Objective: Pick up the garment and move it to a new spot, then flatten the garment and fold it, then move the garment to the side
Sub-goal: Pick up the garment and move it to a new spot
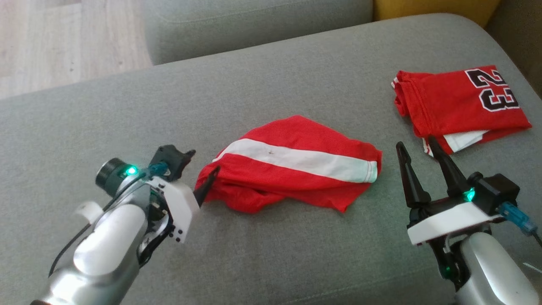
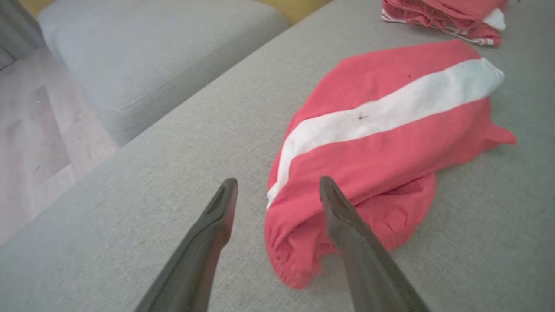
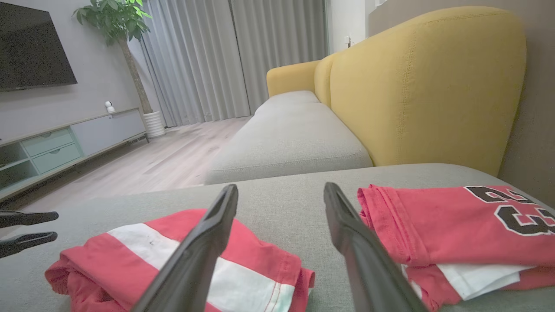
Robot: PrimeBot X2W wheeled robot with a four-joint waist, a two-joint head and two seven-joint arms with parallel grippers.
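A red garment with a broad white stripe (image 1: pixel 296 163) (image 2: pixel 390 130) (image 3: pixel 143 255) lies loosely bunched in the middle of the grey sofa seat (image 1: pixel 127 110). My left gripper (image 1: pixel 204 161) (image 2: pixel 277 182) is open at the garment's left end, a hand's width above the seat. One finger lies over the bunched hem and the other over bare cushion; they do not touch the cloth. The right gripper (image 1: pixel 416 143) (image 3: pixel 281 187) stands open with nothing in it, fingers up, just right of the garment. The left gripper's fingers (image 3: pixel 26 218) also show in the right wrist view.
A folded red jersey with the number 23 (image 1: pixel 461 101) (image 3: pixel 455 221) (image 2: pixel 442 17) lies at the seat's far right. A second grey cushion (image 1: pixel 254 25) and a yellow backrest (image 3: pixel 425 86) stand beyond. Wood floor (image 1: pixel 63 38) lies off the seat's left edge.
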